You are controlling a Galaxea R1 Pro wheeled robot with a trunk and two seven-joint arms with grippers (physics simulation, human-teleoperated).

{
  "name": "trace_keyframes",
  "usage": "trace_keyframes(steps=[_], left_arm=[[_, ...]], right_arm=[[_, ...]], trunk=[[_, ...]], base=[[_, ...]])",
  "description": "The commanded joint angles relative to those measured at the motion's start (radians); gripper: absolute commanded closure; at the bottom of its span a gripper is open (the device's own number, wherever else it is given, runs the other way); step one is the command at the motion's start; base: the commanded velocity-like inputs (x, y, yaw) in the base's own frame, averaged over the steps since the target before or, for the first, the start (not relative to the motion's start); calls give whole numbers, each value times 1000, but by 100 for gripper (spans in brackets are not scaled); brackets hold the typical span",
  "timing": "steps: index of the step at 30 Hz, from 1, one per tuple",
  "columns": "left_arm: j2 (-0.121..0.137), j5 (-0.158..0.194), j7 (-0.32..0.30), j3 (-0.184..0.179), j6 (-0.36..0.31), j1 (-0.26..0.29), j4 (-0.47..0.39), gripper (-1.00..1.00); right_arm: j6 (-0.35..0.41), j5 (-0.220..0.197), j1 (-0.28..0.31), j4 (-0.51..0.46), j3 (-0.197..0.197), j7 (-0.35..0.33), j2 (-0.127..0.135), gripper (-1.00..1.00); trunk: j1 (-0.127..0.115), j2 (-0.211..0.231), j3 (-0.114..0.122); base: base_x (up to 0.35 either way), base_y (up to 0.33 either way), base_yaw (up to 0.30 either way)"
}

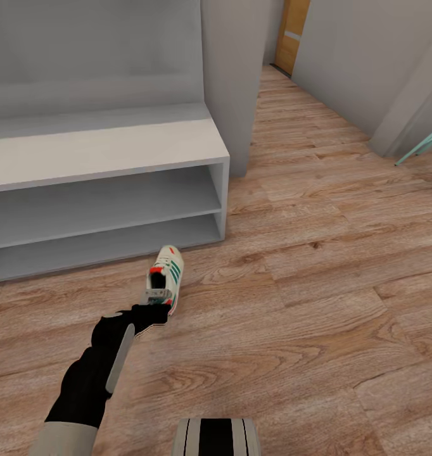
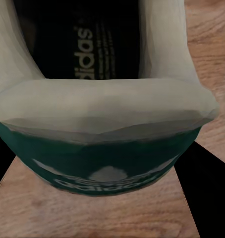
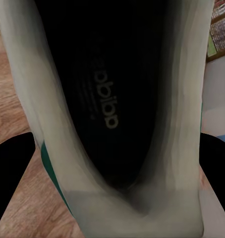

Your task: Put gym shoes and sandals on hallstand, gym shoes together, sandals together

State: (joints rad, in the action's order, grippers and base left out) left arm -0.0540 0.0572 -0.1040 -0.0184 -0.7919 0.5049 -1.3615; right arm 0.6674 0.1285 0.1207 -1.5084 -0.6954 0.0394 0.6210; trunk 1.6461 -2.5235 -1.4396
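Progress check: the hallstand (image 1: 108, 149) has nothing on its bench top or on either open shelf tier as far as the head view shows, so by my read none of the four shoes has been racked yet; the sandals haven't turned up in any of these views, so those are clearly left to do too.

One gym shoe (image 1: 165, 280) shows against the corridor floor (image 1: 317, 266) just in front of the rack's right end, toe pointing toward the lowest shelf; the left gripper (image 1: 154, 311) is right at its heel, touching or near enough. From the left wrist view the heel collar and green heel tab of that sneaker (image 2: 105, 134) sit squarely between the dark fingers (image 2: 206, 178), which flank it on both sides; looks like a fairly wide stance straddling the heel, but whether it's actually clamped I can't tell.

Right wrist view looks straight down into a second sneaker (image 3: 112, 99), insole logo and all, with dark fingers (image 3: 11, 173) either side of it; probably gripped, honestly can't confirm.
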Motion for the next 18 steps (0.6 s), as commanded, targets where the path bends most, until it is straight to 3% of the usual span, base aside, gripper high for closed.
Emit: trace_keyframes(steps=[1,8,10,13,18], left_arm=[[0,5,1,1,-24,13,-1,100],[0,3,1,1,-67,96,-2,100],[0,2,1,1,-117,155,-2,100],[0,1,16,1,-155,192,-2,100],[-1,2,104,1,-179,228,-2,100]], right_arm=[[6,9,0,-1,1,-2,0,100],[6,10,0,-1,2,-1,0,100],[6,10,0,-1,2,-1,0,100],[6,11,0,-1,2,-1,0,100],[6,11,0,-1,3,-1,0,100]], trunk=[[0,0,-1],[0,0,-1],[0,0,-1],[0,0,-1],[0,0,-1]], base=[[0,0,0],[0,0,0],[0,0,0],[0,0,0],[0,0,0]])
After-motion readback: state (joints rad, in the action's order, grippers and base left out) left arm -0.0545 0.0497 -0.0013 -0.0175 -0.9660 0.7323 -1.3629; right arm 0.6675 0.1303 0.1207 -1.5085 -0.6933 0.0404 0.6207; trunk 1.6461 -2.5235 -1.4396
